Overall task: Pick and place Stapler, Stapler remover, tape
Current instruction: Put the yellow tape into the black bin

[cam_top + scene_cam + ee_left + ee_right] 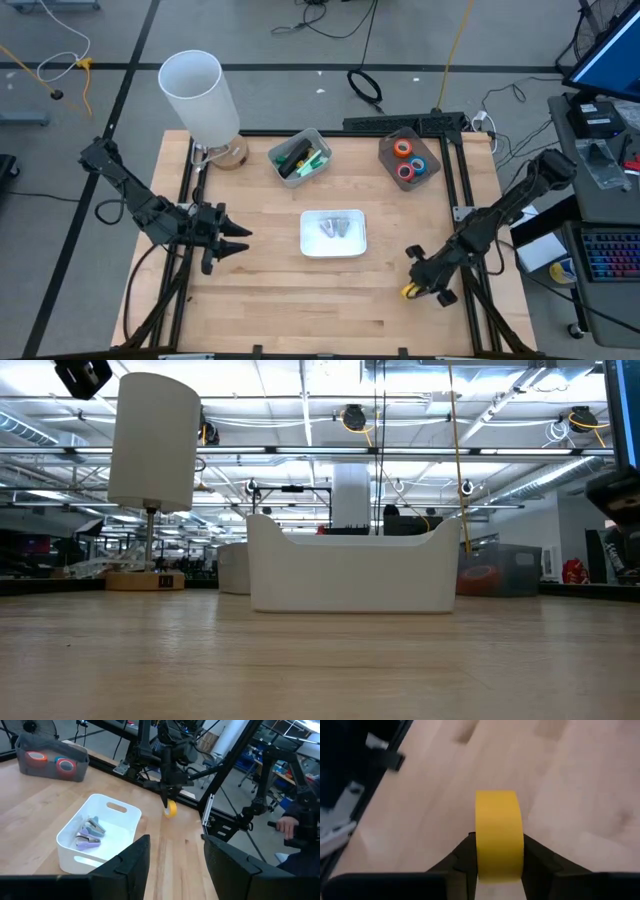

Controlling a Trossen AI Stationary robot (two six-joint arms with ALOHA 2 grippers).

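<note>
— Where was the right hand [413, 287], and what did it have?

— It was near the right edge of the tabletop [260, 300], toward the front, well clear of the bins. Its two fingers [536, 854] were pressed against the flat sides of the yellow tape roll [498, 834], which stood on edge between them. In the left wrist view the same roll [171, 809] hung just at the wood under that hand.

— And the left hand [237, 240]?

— It hovered over the left side of the tabletop, pointing toward the middle. Its fingers [131, 866] were partly open and held nothing.

— Where were the other tape rolls?

— In the dark bin [410, 160] at the back right. An orange roll [402, 148] and a blue roll [419, 164] showed plainly, with a red roll [406, 172] just beside the blue one.

— What about the rest of the task's things?

— The white bin [333, 234] in the middle held some small pale metal pieces [89, 834]; I could not tell exactly what they were. A grey bin [299, 156] at the back held dark and green items I could not make out either.

— Anything else on the tabletop?

— A lamp with a white shade [199, 95] stood at the back left.
</note>
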